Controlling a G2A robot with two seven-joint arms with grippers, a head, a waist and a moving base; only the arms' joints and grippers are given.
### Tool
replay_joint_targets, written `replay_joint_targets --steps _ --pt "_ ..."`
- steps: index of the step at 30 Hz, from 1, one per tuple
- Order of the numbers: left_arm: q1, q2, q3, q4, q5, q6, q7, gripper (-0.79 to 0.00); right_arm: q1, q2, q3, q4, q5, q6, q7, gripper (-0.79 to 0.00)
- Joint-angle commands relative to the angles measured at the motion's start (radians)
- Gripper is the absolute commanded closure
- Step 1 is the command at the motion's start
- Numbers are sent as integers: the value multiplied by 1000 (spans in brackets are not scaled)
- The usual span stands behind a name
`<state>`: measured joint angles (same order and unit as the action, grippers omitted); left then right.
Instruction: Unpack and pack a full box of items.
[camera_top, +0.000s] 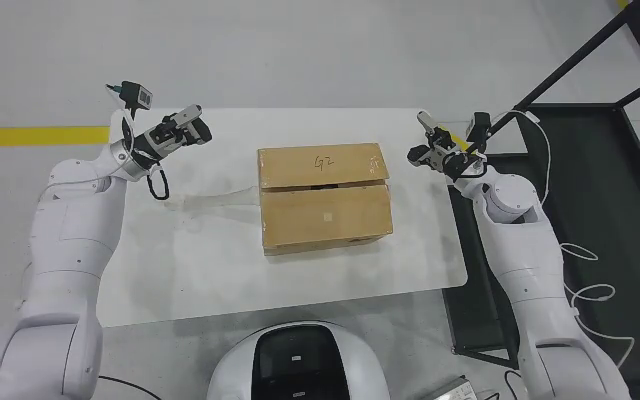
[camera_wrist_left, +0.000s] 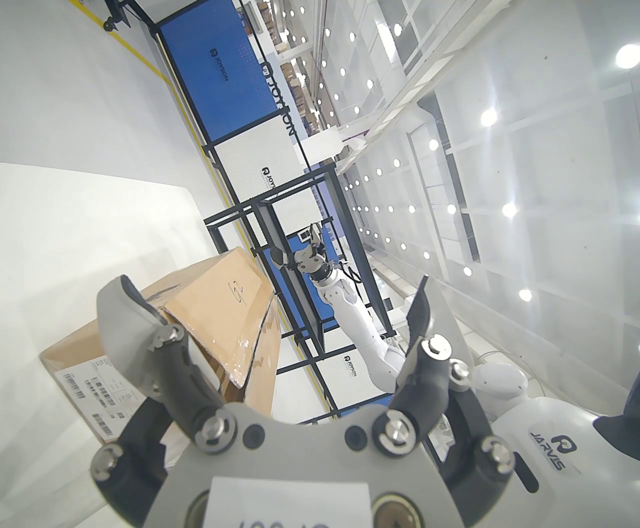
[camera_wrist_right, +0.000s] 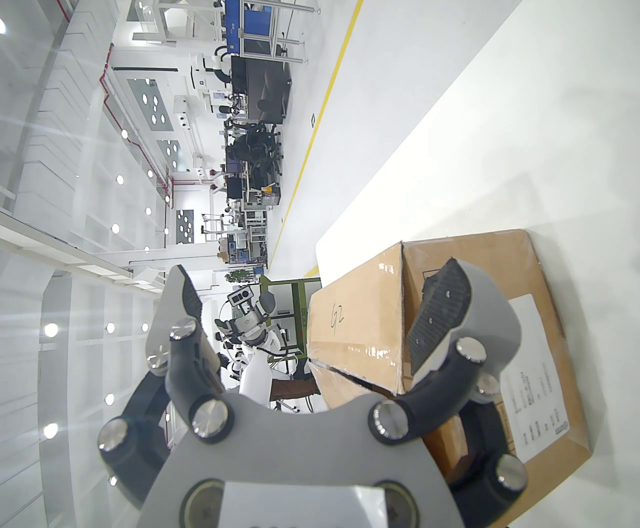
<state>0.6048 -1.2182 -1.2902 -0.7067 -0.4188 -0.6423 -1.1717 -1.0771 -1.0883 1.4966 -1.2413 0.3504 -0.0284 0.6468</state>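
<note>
A brown cardboard box (camera_top: 323, 199) sits in the middle of the white table (camera_top: 200, 260), its two top flaps folded down with a narrow seam between them and a handwritten mark on the far flap. In the left wrist view the box (camera_wrist_left: 220, 310) lies beyond my open left gripper (camera_wrist_left: 272, 310). That gripper (camera_top: 196, 126) hovers off the box's left side, apart from it. My right gripper (camera_top: 422, 143) is held off the box's right side, open and empty (camera_wrist_right: 320, 305), with the box (camera_wrist_right: 480, 325) past its fingers.
A black metal frame rack (camera_top: 580, 80) stands just right of the table. A yellow floor line (camera_top: 50, 135) runs behind the table on the left. Bare tabletop lies in front of and to the left of the box.
</note>
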Motion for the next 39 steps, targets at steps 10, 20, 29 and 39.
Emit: replay_joint_targets --steps 10,20,29,39 --pt "0 0 0 0 0 0 0 -785 8 11 -2 -6 -5 -43 203 -785" --pt "0 0 0 0 0 0 0 -785 42 47 19 68 -42 -194 642 -785" --pt "0 0 0 0 0 0 0 -785 45 50 3 99 -63 -272 682 -785" --pt "0 0 0 0 0 0 0 -785 45 50 3 99 -63 -272 682 -785"
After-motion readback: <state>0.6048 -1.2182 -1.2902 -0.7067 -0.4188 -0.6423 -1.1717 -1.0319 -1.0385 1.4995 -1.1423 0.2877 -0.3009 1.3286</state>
